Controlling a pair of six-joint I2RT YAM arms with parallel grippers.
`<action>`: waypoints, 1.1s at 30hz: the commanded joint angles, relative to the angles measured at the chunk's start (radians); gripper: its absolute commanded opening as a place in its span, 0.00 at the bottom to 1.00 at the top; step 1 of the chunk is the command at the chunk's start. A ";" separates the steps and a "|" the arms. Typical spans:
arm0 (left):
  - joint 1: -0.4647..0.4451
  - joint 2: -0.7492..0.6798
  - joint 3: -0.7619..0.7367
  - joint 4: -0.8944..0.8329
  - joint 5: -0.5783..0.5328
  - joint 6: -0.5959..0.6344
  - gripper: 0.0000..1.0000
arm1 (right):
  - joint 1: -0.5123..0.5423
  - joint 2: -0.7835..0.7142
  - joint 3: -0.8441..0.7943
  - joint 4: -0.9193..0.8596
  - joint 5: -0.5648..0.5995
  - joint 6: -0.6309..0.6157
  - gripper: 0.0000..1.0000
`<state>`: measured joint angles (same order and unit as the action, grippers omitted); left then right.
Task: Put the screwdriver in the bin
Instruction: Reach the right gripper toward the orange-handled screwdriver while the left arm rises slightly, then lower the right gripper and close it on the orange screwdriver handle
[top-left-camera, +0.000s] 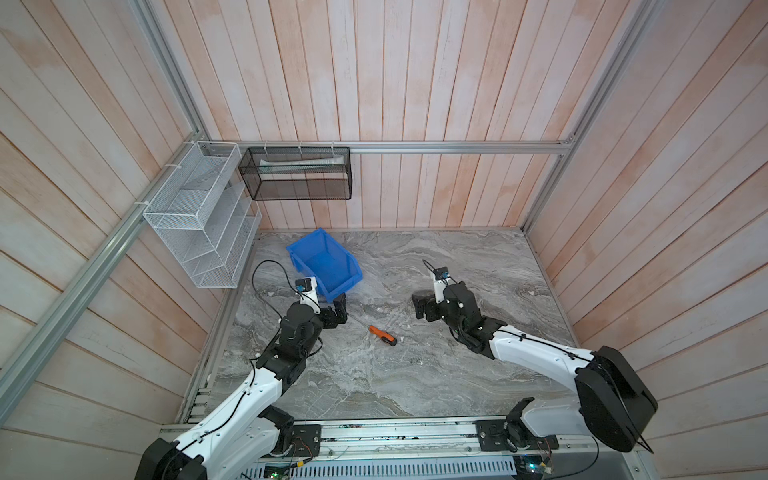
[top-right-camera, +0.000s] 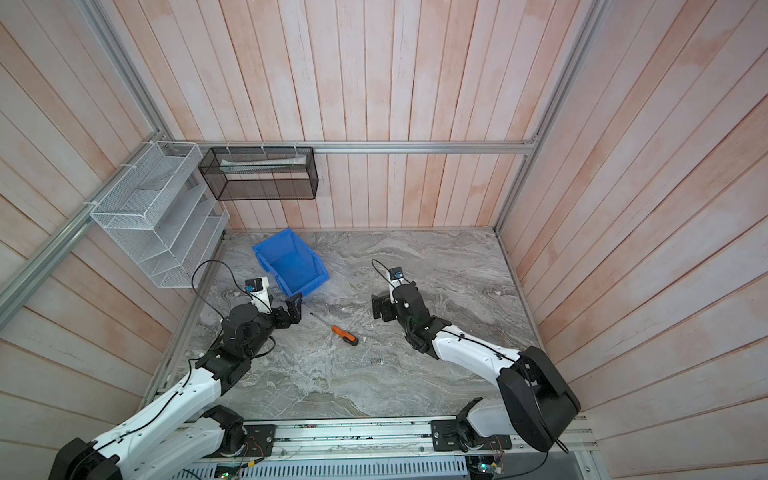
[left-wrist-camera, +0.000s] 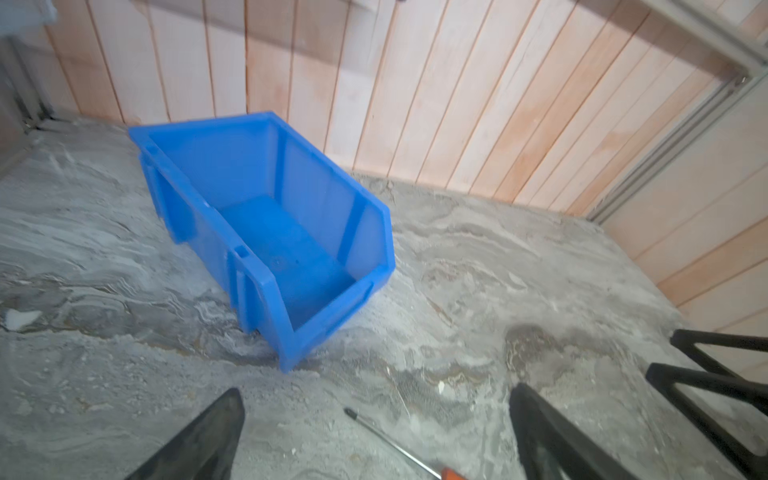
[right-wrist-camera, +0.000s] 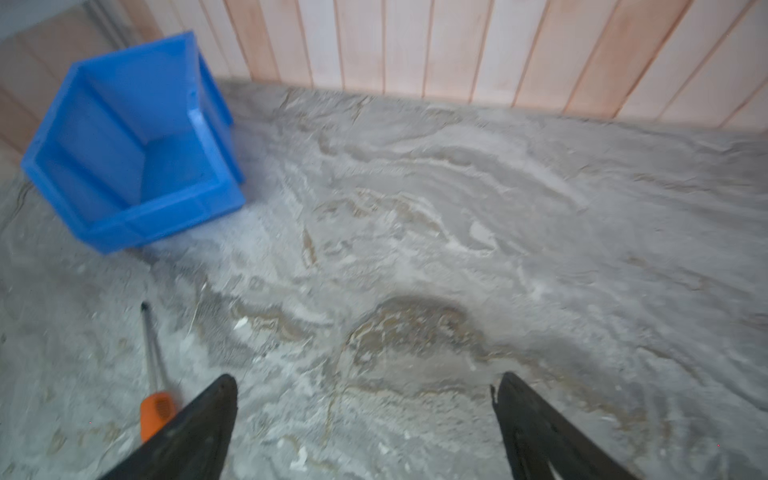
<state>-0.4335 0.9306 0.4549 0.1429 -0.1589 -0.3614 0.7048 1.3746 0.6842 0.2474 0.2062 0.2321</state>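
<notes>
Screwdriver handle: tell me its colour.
The screwdriver handle is orange, black at the butt; clearest in a top view.

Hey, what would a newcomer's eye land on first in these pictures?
The bright blue bin, empty at the back left of the grey marble table, stands out most. Next comes the orange-handled screwdriver, lying flat with its shaft pointing toward the bin, roughly between the open, empty left claw and right claw.

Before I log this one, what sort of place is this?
Likely a staged robot test cell, dressed as a workshop corner: plank walls on an aluminium frame, a white wire rack and black mesh basket hung up, a marble-look tabletop.
</notes>
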 joint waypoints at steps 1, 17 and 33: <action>-0.008 0.010 0.040 -0.115 0.043 -0.012 1.00 | 0.075 0.046 0.017 -0.047 -0.044 0.001 0.98; 0.036 -0.115 0.089 -0.419 -0.028 -0.235 1.00 | 0.318 0.260 0.077 -0.034 -0.039 0.026 0.66; 0.062 -0.134 0.081 -0.376 0.110 -0.245 1.00 | 0.319 0.371 0.087 -0.029 -0.029 -0.001 0.47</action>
<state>-0.3794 0.8093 0.5327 -0.2394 -0.0826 -0.5934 1.0248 1.7111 0.7712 0.2184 0.1604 0.2394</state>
